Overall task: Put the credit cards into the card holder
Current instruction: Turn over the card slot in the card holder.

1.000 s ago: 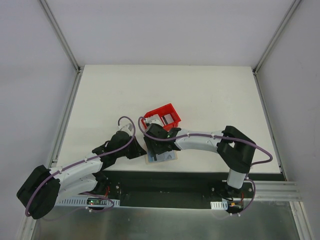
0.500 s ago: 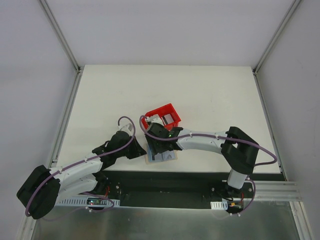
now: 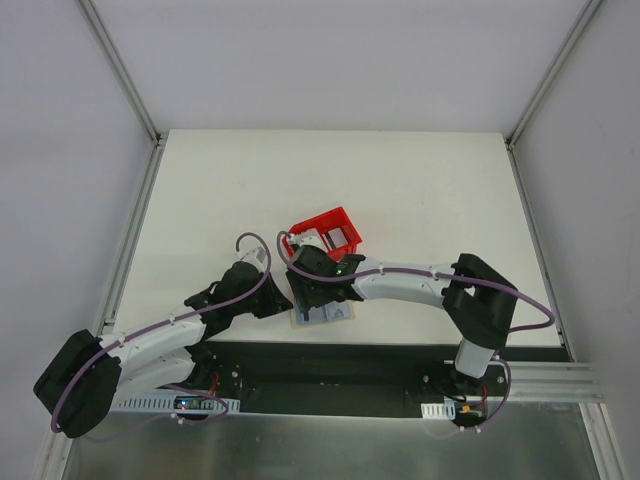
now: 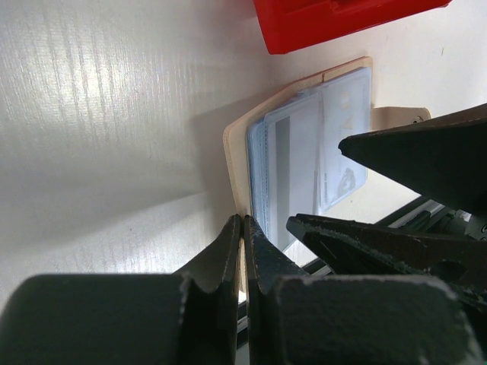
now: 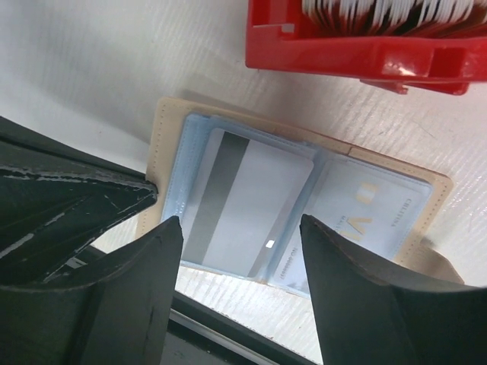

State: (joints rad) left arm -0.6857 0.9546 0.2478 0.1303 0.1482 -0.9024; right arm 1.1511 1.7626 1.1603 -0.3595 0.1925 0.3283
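Top view showed the layout: left claw [image 3: 275,303] & right claw [image 3: 312,295] met over the card holder [image 3: 322,315] at the near edge of the white desk [image 3: 400,180], with the red bin [image 3: 325,232] just behind it. The arms hid the holder's contents there; the wrist cams gave the detail.

Left wrist cam: left claw [image 4: 242,224] had its fingers pressed together, pinching the tan left edge of the card holder [image 4: 236,152]. Right wrist cam showed the same tip [image 5: 148,190] touching that edge.

The holder [image 5: 163,144] lay open and flat on the desk, pale blue lining up. A striped card [image 5: 251,205], grey band down its left side, sat on the left half. A second card [image 5: 365,213] sat under the clear right pocket.

Right claw [image 5: 240,228] was spread wide, one finger each side of the striped card; contact not clear.

The bin [image 5: 342,53] held a row of thin white cards on edge [image 5: 380,11], seen from the right wrist and the top view.

Writing: pale letters on the second card, too faint to read.
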